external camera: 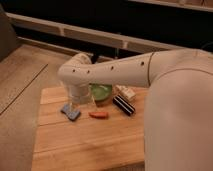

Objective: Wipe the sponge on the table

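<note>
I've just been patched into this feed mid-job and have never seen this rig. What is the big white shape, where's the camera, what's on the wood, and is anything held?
The white shape is the robot's single arm, reaching in from the right. There is one view, looking down past that arm. The arm ends in a two-finger hand, open and empty, well above the table and the blue-grey sponge. The wooden table also holds an orange carrot-like piece, a black ribbed bar, a green bowl and a pale object behind the bar.
</note>
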`<state>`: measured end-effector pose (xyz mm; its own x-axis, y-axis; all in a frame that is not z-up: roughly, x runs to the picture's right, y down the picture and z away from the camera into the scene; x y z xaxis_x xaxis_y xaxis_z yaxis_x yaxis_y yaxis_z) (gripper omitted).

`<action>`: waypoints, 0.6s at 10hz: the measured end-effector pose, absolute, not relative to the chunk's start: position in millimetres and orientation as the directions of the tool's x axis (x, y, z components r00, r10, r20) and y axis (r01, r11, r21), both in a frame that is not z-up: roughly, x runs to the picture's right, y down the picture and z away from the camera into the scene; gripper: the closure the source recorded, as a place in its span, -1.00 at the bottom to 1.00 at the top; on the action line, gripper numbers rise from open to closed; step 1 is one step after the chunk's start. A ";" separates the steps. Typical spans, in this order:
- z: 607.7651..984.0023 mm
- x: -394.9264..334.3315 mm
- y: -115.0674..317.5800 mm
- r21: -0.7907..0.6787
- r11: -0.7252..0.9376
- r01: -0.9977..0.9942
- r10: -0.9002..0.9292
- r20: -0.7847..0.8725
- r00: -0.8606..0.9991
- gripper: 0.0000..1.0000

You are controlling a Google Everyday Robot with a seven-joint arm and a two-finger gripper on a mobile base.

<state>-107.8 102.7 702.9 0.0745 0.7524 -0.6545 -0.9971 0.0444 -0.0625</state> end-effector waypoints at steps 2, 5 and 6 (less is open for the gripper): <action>705.4 -114.4 88.4 -0.108 0.088 -0.990 0.776 -0.616 0.136 -0.30; 702.9 -147.9 57.3 -0.235 0.319 -0.918 0.762 -0.513 0.396 -0.30; 701.7 -158.1 50.4 -0.267 0.401 -0.876 0.734 -0.478 0.482 -0.30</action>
<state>-158.1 50.4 701.7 0.4819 0.7344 -0.4780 -0.8762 0.4011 -0.2671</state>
